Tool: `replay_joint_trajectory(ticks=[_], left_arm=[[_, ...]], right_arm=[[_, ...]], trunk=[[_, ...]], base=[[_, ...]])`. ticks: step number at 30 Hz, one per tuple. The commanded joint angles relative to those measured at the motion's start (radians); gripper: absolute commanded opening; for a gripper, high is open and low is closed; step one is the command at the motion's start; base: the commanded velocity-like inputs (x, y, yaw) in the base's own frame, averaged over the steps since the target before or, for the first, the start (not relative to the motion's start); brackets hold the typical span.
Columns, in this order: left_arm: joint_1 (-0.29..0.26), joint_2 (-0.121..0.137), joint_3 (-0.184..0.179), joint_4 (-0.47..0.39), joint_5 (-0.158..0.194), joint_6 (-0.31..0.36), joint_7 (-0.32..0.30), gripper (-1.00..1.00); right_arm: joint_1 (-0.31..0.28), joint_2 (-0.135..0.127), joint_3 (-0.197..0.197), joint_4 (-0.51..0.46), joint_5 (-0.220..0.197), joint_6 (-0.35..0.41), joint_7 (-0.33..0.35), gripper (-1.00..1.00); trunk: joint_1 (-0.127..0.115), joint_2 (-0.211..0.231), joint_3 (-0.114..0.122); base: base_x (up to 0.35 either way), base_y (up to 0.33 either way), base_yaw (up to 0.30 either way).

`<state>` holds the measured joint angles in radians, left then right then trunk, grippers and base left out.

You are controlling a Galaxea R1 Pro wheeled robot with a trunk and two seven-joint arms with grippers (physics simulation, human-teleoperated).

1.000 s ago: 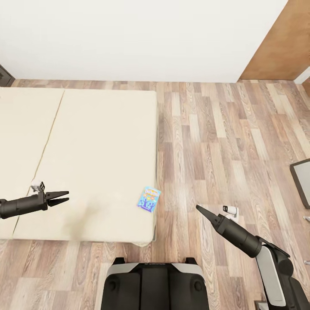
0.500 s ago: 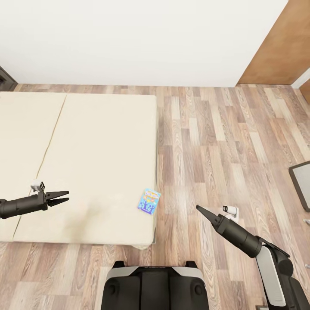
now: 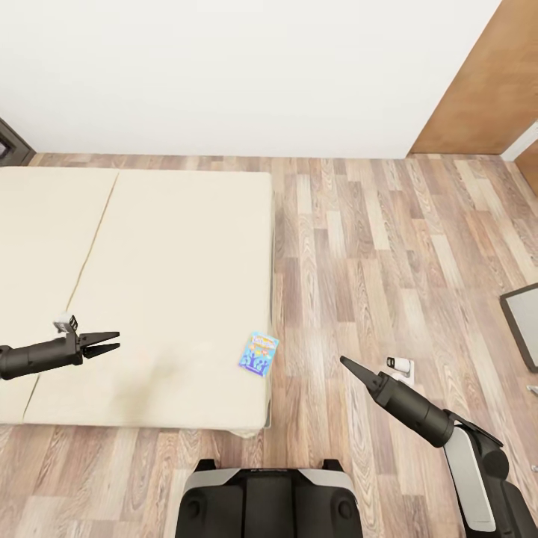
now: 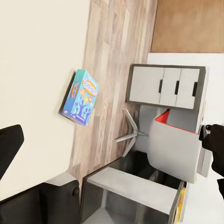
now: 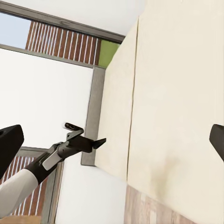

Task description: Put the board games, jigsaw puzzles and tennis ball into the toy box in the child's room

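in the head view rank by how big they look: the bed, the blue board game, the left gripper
1. The bed, by far the largest.
2. The left gripper, which hangs nearer the camera.
3. The blue board game, the smallest.

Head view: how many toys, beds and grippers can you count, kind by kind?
Board games: 1, a small blue box near the bed's corner.
Beds: 1, beige mattress.
Grippers: 2, left gripper over the bed, right gripper over the floor, both holding nothing.
Total: 4.
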<state>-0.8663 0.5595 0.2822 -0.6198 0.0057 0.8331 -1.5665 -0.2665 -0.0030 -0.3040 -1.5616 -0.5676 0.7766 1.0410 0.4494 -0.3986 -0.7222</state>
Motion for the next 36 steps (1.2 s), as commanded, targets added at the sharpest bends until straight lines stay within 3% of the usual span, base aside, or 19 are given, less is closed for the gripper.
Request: replay_joint_trajectory(ticks=[1, 30, 36], left_arm=[[0.000, 0.000, 0.000, 0.000, -0.001, 0.011, -0.004, 1.00], [0.000, -0.001, 0.000, 0.000, -0.001, 0.009, -0.004, 1.00], [0.000, -0.001, 0.000, 0.000, -0.001, 0.009, -0.004, 1.00]], right_arm=[[0.000, 0.000, 0.000, 0.000, -0.003, 0.006, 0.000, 1.00], [0.000, -0.002, -0.001, 0.000, 0.006, 0.005, -0.002, 1.00], [0.000, -0.002, 0.000, 0.000, 0.006, -0.024, -0.002, 1.00]], trunk=[[0.001, -0.001, 0.001], [0.001, -0.001, 0.048], [0.001, -0.001, 0.058]], base=[[0.000, 0.000, 0.000], [0.000, 0.000, 0.000], [0.000, 0.000, 0.000]])
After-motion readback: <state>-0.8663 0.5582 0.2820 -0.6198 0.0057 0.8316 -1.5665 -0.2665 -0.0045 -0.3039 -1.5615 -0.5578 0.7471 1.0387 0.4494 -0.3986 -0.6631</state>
